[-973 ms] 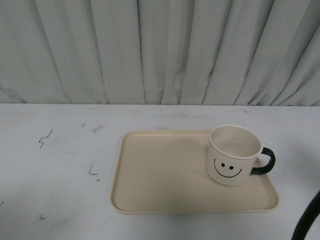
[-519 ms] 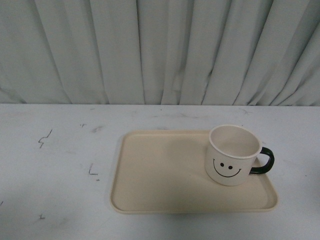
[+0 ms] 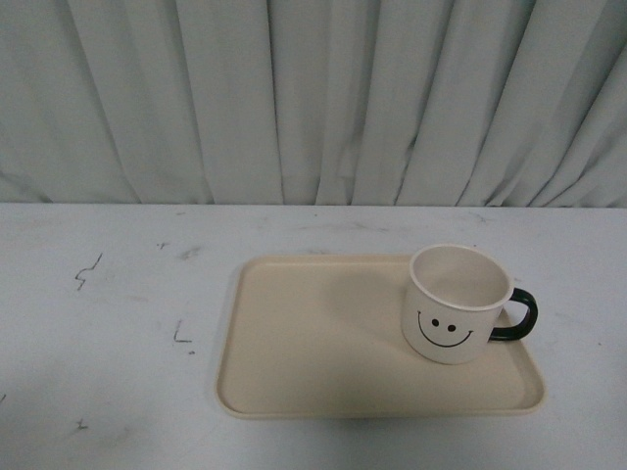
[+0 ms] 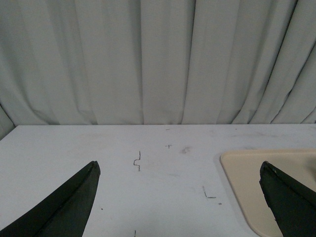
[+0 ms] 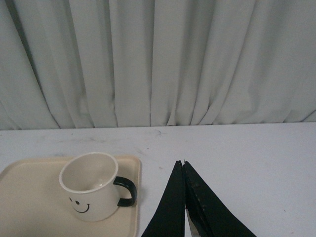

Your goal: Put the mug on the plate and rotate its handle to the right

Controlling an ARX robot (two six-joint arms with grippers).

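The cream mug [image 3: 453, 305] stands upright on the right part of the beige plate [image 3: 323, 343], smiley face toward the camera. Its black handle [image 3: 521, 315] points right, out over the plate's right rim. Neither arm shows in the front view. The right wrist view has the mug [image 5: 93, 187] and its handle [image 5: 126, 190] on the plate [image 5: 29, 207], with my right gripper [image 5: 182, 163] shut and empty over bare table beside them. My left gripper [image 4: 178, 169] is open over the table, one corner of the plate [image 4: 247, 173] beside a finger.
A white table [image 3: 108, 323] with small dark scuff marks carries the plate. A pale pleated curtain [image 3: 313, 98] hangs along the table's far edge.
A dark piece of the arm at the lower right of the front view one second ago has left the picture. Mug and plate have not moved.
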